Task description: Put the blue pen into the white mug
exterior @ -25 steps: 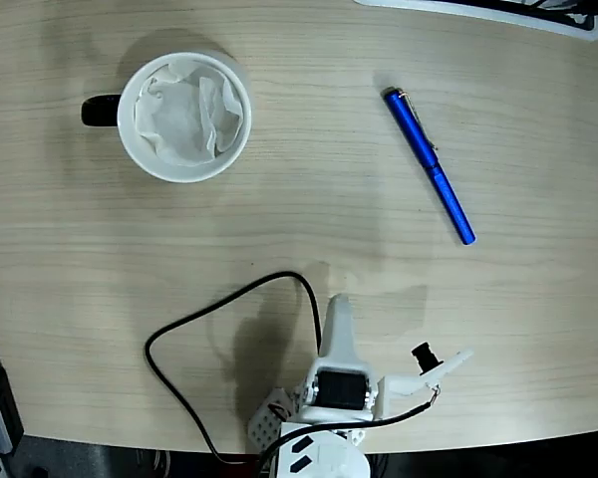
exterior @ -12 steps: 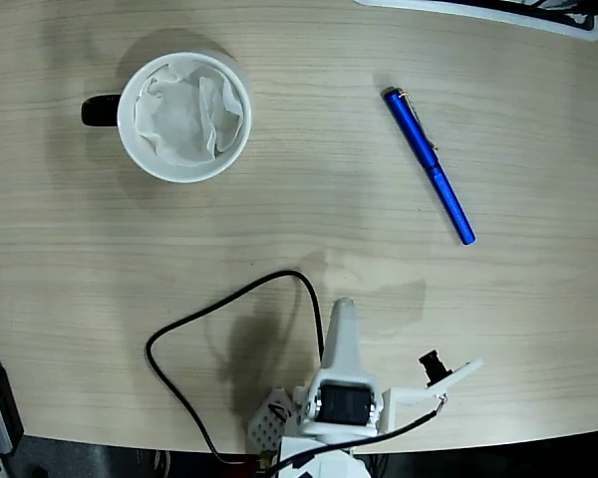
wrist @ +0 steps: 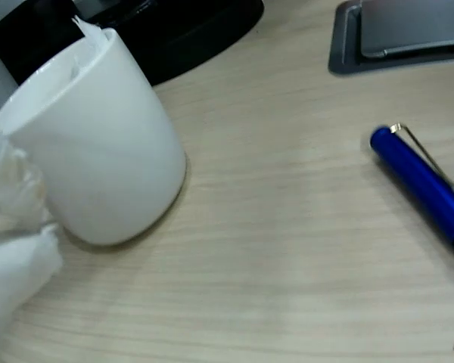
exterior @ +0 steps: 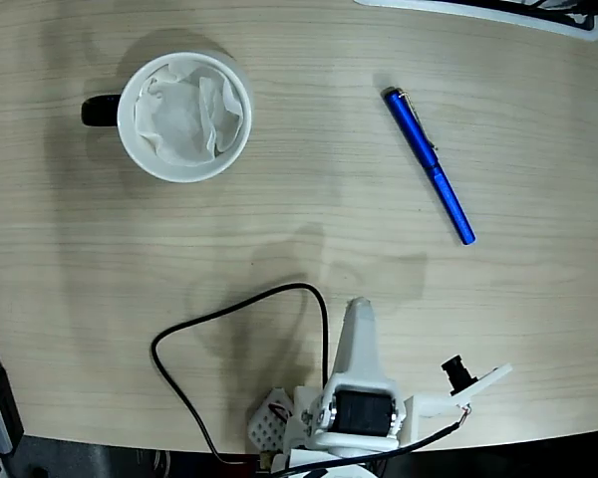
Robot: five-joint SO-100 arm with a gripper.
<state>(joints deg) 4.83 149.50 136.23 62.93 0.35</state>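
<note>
Hand (exterior: pixel 357 317) sits right at the near edge of the desk (exterior: pixel 309 214) in the fixed view, with a black cable (exterior: pixel 209 329) looped beside it, and honestly I can't tell if it's spread or pinched from these angles. Nothing in it though. Further out to the right, the blue pen (exterior: pixel 429 164) lies flat and diagonal, well apart from the white mug (exterior: pixel 184 117) on the far left. Pen looks light, stiff and glossy, so probably slippery; I'd grab mid-barrel, clear of the clip. Mug's stuffed with crumpled paper (exterior: pixel 187 115), so a soft landing.
</note>
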